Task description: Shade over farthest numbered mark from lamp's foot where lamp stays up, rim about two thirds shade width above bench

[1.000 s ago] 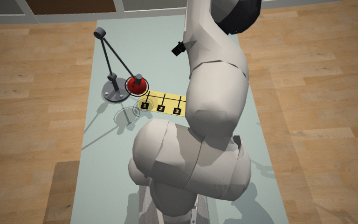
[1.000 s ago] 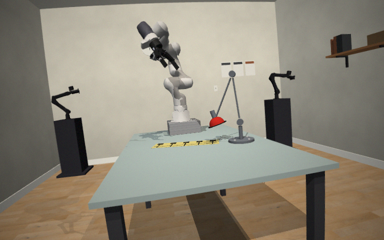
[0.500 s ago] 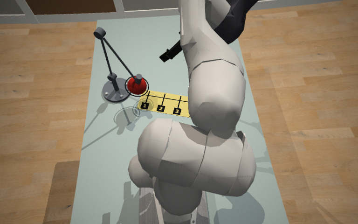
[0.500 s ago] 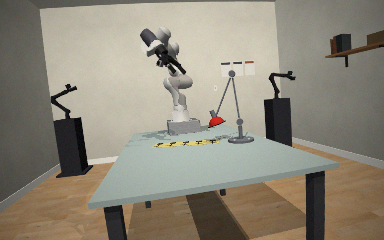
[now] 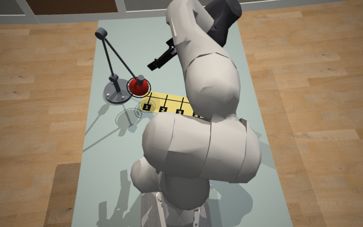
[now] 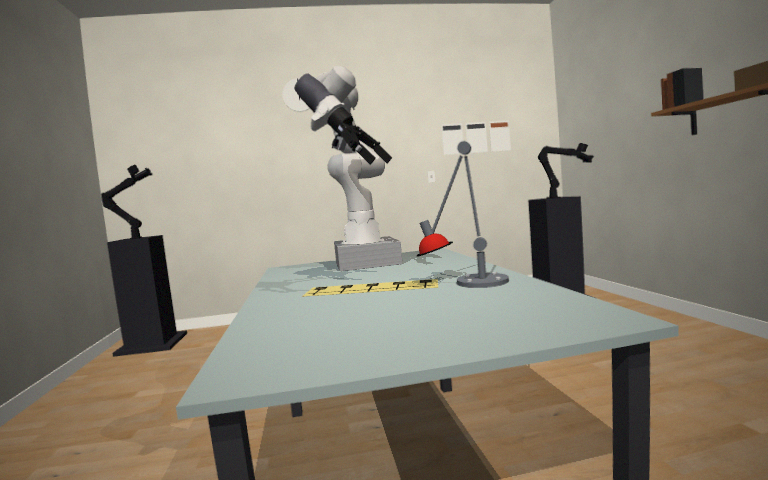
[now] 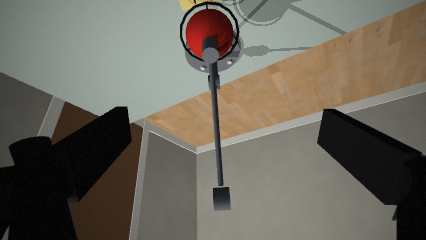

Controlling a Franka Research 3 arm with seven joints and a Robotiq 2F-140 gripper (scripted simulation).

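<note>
Red and round, the shade [image 5: 138,87] [image 6: 434,243] [image 7: 209,30] looked slippery, so with my gripper [image 5: 162,59] [image 6: 380,158] [image 7: 225,125] wide open and holding nothing, I judged its grey neck best to grab.

Fingers [image 5: 163,59] [image 6: 381,151] lower, nearer the lamp [image 5: 135,89] [image 6: 433,243] [image 7: 200,30]
</note>
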